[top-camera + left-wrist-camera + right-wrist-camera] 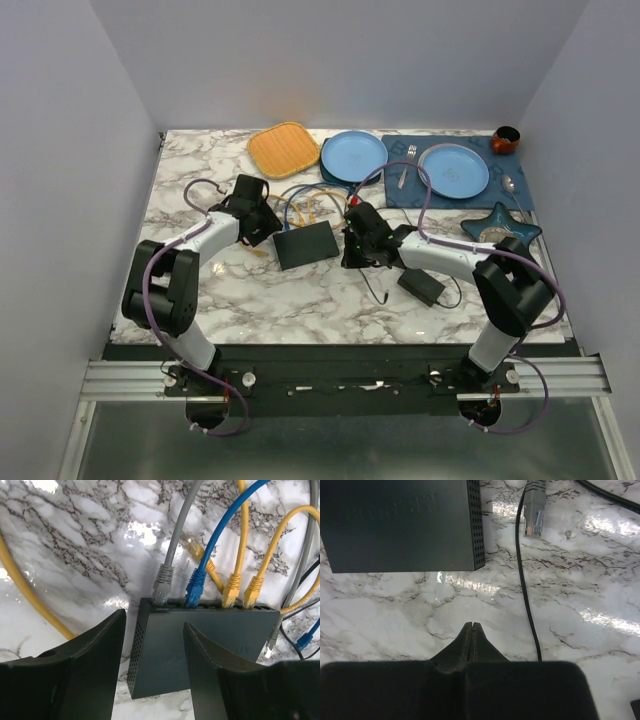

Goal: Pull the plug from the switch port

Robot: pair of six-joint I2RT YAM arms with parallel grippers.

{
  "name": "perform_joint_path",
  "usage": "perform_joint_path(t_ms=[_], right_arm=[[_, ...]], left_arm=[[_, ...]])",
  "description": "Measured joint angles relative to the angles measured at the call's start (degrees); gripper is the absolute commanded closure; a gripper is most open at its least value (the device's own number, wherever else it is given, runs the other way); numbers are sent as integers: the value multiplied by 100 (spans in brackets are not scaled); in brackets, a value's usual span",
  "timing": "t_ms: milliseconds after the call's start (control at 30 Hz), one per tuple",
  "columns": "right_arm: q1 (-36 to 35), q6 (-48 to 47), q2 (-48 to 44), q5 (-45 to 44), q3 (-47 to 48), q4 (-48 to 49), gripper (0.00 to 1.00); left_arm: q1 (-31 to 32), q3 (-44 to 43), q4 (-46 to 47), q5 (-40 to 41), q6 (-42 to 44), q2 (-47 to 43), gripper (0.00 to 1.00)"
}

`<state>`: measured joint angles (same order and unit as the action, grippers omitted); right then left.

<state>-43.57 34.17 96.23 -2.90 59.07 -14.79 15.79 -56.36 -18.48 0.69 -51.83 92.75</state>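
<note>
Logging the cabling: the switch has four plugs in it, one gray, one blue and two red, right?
Not red: the switch holds one gray plug, one blue plug and two yellow plugs, as the left wrist view shows.

This looks like a robotics lab cell: bare grey walls (60, 150) box in a marble-look table (300, 290), an aluminium rail (130, 378) fronts it, and plates (353, 156), mat (284, 150) and switch (306, 244) lie mixed on it.
</note>
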Motion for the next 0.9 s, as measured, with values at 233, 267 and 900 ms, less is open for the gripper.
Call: perform_joint_path(t_ms=[233,267,900], right_arm=[[-24,39,553,302,291,175,99],[-26,42,623,328,358,192,99],[-59,79,1123,544,706,-81,99]], left_arm=[[98,-568,0,243,109,588,52],[173,-608,-11,286,133,664,53],[881,903,844,522,-149,-140,96]])
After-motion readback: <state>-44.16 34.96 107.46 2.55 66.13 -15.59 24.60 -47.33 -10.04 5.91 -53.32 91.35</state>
